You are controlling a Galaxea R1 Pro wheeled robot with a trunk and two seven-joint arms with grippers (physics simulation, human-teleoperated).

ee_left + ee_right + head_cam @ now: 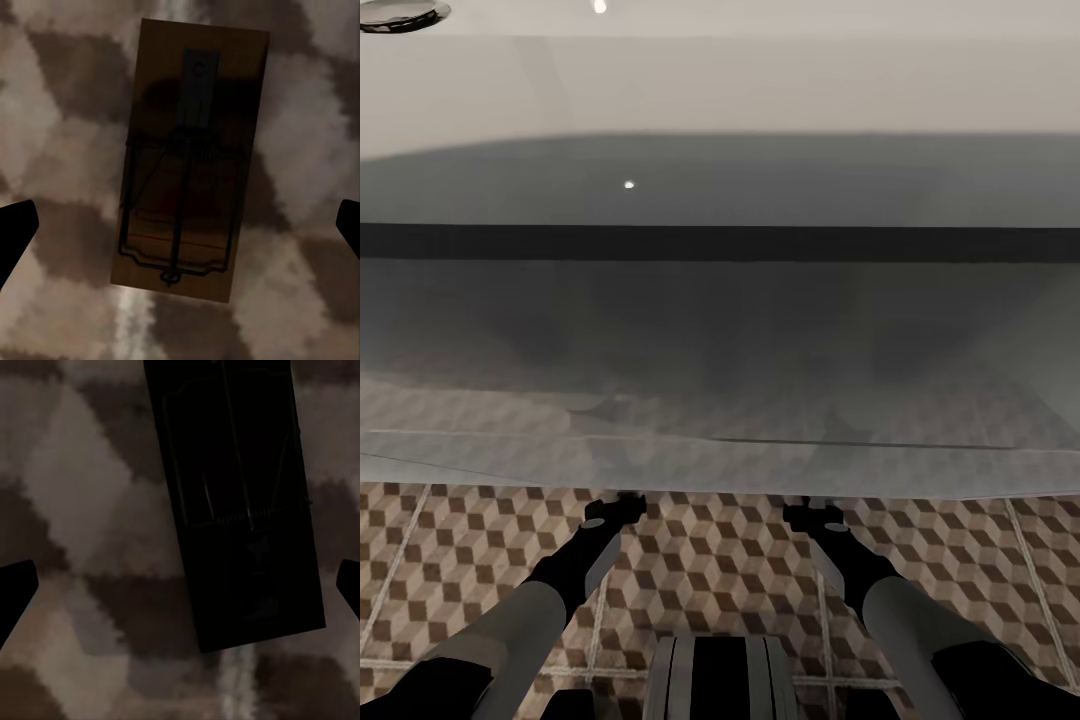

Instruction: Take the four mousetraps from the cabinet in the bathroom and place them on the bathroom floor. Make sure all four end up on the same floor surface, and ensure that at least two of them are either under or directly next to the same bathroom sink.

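In the left wrist view a brown wooden mousetrap [191,161] with a wire bar lies flat on the cube-patterned bathroom floor [60,120]. My left gripper [180,232] hangs open above it, and its dark fingertips [15,229] stand wide apart and clear of the trap. A second mousetrap [236,495], in deep shadow, lies flat on the floor under my right gripper [180,592], which is also open and holds nothing. In the head view both grippers [615,505] [810,512] reach under the rim of a glossy white sink [720,90]. The cabinet is out of view.
The sink's pale front rim [720,465] spans the whole width just above both wrists. A metal drain [400,12] sits at its far left. Patterned floor tiles [720,560] show between my arms, with the robot's trunk [720,675] at the near edge.
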